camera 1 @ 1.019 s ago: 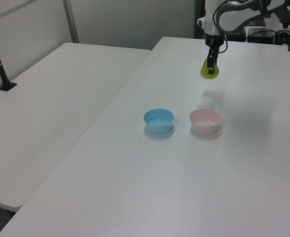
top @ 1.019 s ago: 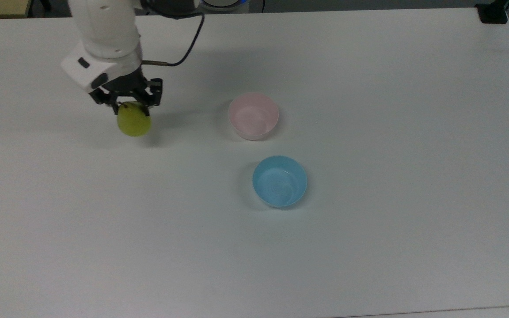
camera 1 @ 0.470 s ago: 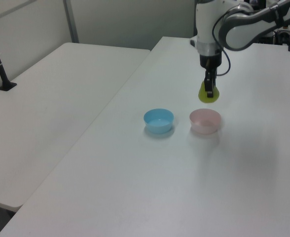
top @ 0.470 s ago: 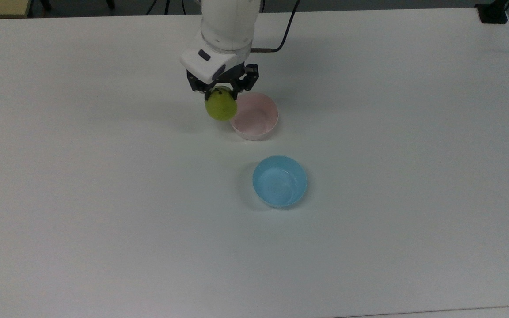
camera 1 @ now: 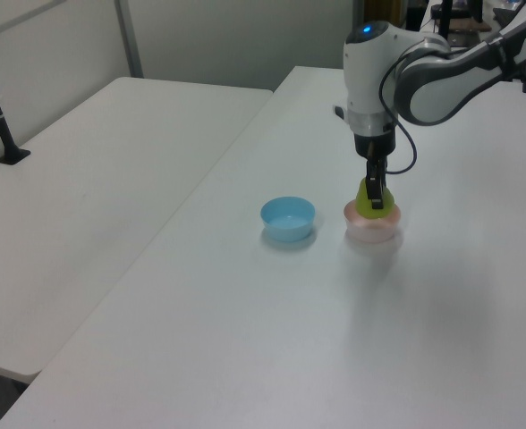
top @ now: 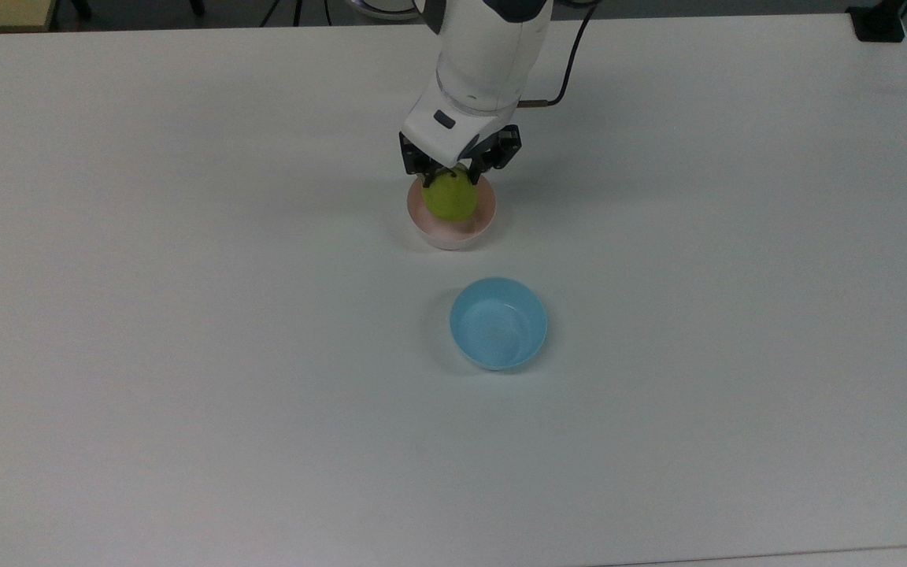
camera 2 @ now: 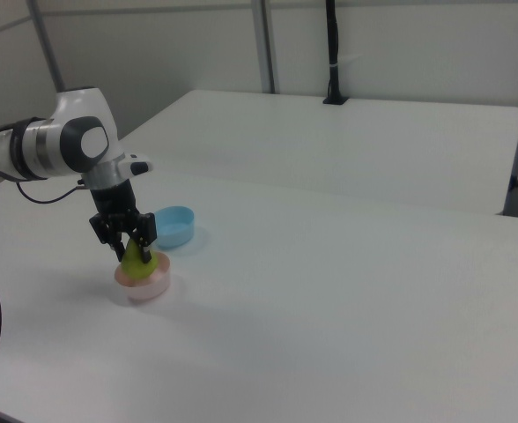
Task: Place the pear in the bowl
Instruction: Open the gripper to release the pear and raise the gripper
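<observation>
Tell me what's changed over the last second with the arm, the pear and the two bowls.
The gripper, shut on the small yellow-green pear, carried it from the top view's left across to the pale pink plastic bowl and lowered it into the bowl's opening. It has not let go. The pink bowl, the light blue bowl and the white table stayed put.

We note a glossy white arm (camera 1: 442,76) of rounded, bulbous segments with grey bands at the joints and a small blue light on top of one housing. The white wrist block carries dark oval insets. The gripper (top: 456,168) is black, angular linkage work. A thin black cable (top: 571,59) loops off at two o'clock.
</observation>
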